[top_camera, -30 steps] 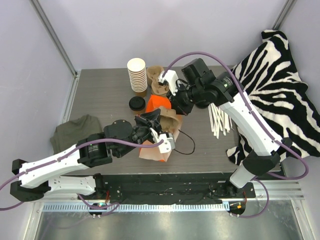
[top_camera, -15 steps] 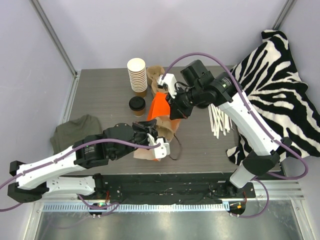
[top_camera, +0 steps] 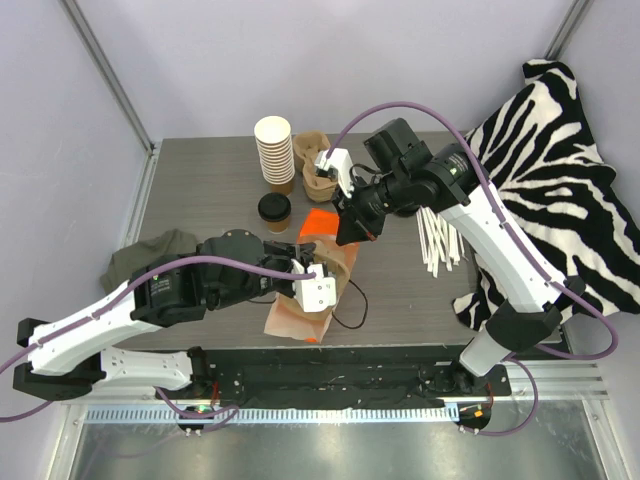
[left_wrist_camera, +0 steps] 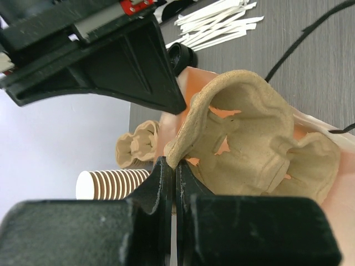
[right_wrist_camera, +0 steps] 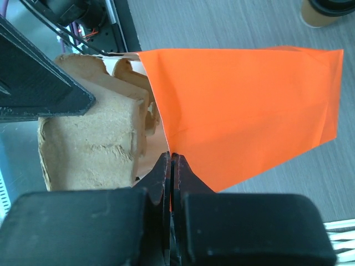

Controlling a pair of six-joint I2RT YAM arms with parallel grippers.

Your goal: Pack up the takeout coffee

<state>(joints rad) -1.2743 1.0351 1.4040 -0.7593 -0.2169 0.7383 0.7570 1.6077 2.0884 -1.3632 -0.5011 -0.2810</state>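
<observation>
Left hand (left_wrist_camera: 173,165) clamps the pulp carrier (left_wrist_camera: 260,138), right hand (right_wrist_camera: 171,158) the orange bag (right_wrist_camera: 244,105) edge; coffee (top_camera: 274,208), at the bag's ten o'clock, not yet packed

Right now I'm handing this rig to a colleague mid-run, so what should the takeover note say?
Left gripper: shut on the carrier rim.
Right gripper: shut on the bag edge.
The coffee: lidded, upright on the table by the cup stack, no gripper on it.
Done: carrier at the bag mouth, seemingly partly out.
Left: likely finish taking the carrier out of the bag, then pack the coffee.
</observation>
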